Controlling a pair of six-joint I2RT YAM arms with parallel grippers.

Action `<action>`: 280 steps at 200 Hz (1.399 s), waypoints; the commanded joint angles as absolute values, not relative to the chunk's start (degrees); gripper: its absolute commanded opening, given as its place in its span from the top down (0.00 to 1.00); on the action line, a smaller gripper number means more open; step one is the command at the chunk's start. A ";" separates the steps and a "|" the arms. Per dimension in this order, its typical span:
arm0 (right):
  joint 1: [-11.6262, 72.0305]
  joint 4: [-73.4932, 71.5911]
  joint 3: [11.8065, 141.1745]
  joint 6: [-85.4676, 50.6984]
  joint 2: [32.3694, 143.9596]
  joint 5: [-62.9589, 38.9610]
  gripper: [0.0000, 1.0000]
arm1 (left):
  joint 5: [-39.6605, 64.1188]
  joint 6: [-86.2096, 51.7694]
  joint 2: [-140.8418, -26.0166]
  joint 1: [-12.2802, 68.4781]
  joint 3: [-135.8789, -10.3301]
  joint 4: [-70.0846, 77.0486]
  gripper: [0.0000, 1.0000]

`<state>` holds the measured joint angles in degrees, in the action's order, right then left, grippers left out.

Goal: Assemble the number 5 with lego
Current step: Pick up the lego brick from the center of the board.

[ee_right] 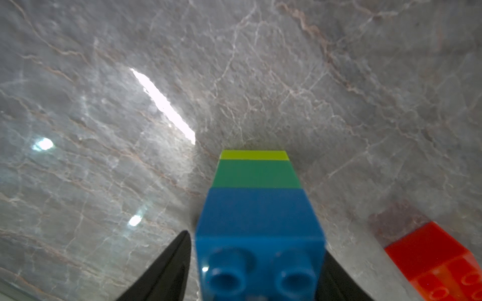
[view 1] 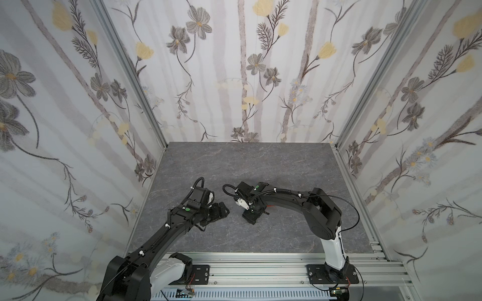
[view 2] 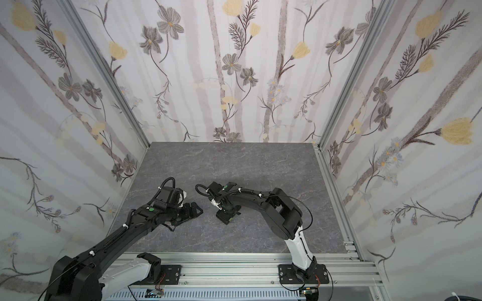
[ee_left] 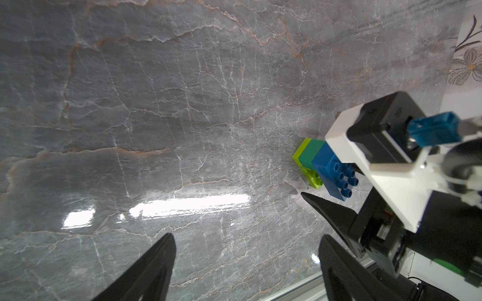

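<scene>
A stack of three joined lego bricks, blue (ee_right: pixel 260 221), dark green (ee_right: pixel 255 173) and lime (ee_right: pixel 254 155), stands upright on the grey marble table. My right gripper (ee_right: pixel 257 245) straddles the blue end. One finger (ee_right: pixel 167 271) stands a sliver off the brick and the other sits close against it, so the jaws are open. The left wrist view shows the same blue brick (ee_left: pixel 331 166) beside a right finger (ee_left: pixel 326 211). A red lego brick (ee_right: pixel 438 260) lies apart on the table. My left gripper (ee_left: pixel 247 235) hovers open and empty nearby.
In both top views the two grippers (view 1: pixel 221 209) (view 1: pixel 251 216) face each other at mid-table. Flowered walls with aluminium posts (view 1: pixel 130 70) enclose the table, and a metal rail (view 1: pixel 260 268) runs along the front edge.
</scene>
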<state>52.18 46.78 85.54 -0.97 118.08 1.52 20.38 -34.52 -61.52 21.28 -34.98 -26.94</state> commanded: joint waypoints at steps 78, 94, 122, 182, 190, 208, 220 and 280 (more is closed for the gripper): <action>53.91 44.80 81.91 -3.07 117.42 3.20 0.51 | 20.06 -34.96 -61.66 21.18 -35.09 -26.92 0.14; 53.99 44.57 81.59 -3.14 117.33 3.08 0.54 | 20.10 -35.03 -61.48 21.13 -35.08 -27.11 0.14; 53.88 44.47 81.03 -3.08 117.33 3.08 0.60 | 19.95 -35.02 -61.22 21.18 -34.73 -27.04 0.14; 53.92 44.21 80.58 -3.17 116.24 3.73 0.70 | 19.93 -34.98 -61.35 21.18 -34.76 -26.84 0.14; 53.90 44.21 80.60 -3.25 115.98 4.03 0.70 | 19.91 -34.90 -61.35 21.17 -34.76 -26.85 0.14; 53.84 44.21 80.44 -3.43 114.95 4.48 0.73 | 19.95 -34.72 -61.17 21.18 -34.77 -27.00 0.14; 53.66 44.21 80.41 -3.56 114.00 4.61 0.73 | 19.95 -34.56 -61.11 21.16 -34.72 -27.20 0.14; 49.96 44.30 78.73 -3.94 106.75 5.49 0.72 | 21.70 -33.49 -61.61 21.18 -35.33 -27.45 0.17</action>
